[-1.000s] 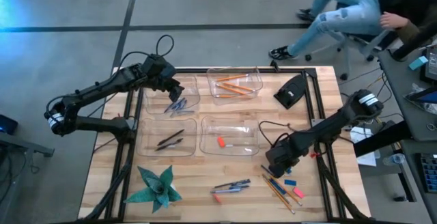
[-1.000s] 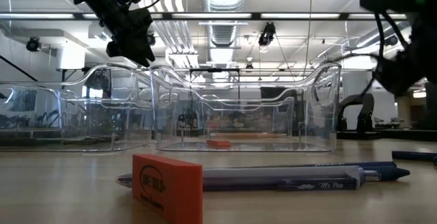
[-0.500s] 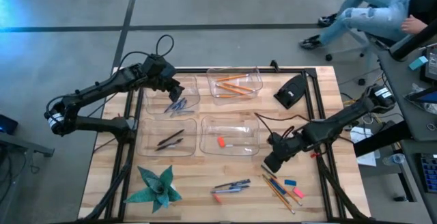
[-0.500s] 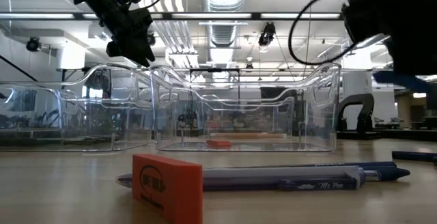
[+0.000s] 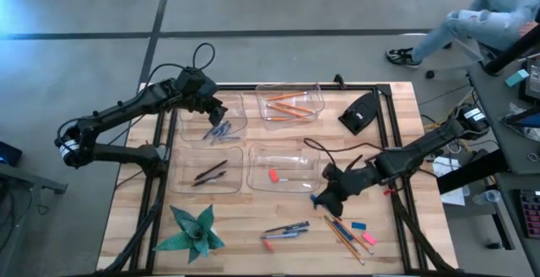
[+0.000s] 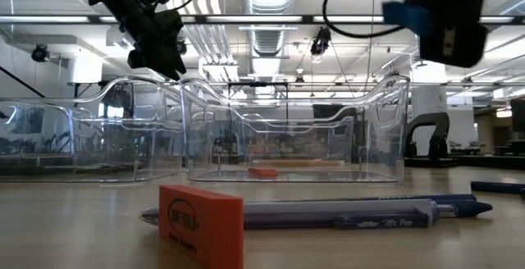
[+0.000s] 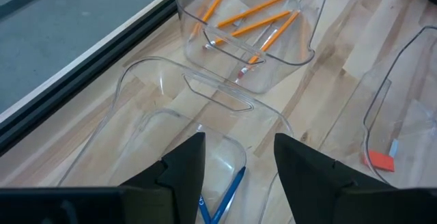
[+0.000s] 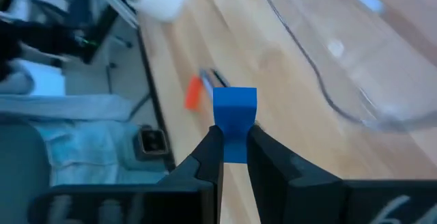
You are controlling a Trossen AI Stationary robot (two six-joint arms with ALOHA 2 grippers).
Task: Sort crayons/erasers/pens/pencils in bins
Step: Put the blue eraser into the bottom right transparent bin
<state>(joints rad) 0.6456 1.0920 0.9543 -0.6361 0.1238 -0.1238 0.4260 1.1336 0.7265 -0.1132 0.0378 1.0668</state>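
Fingers (image 8: 231, 157) of our right arm are pinching a light, stiff blue eraser (image 8: 235, 115) across its flat sides, at five o'clock off the eraser bin (image 5: 283, 169).

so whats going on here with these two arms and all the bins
The robot is sorting stationery into clear bins. The right gripper is shut on a blue eraser, held above the table beside the bin that holds a red eraser. The left gripper hovers open over the bin with blue crayons. More items lie loose at the table's front edge.
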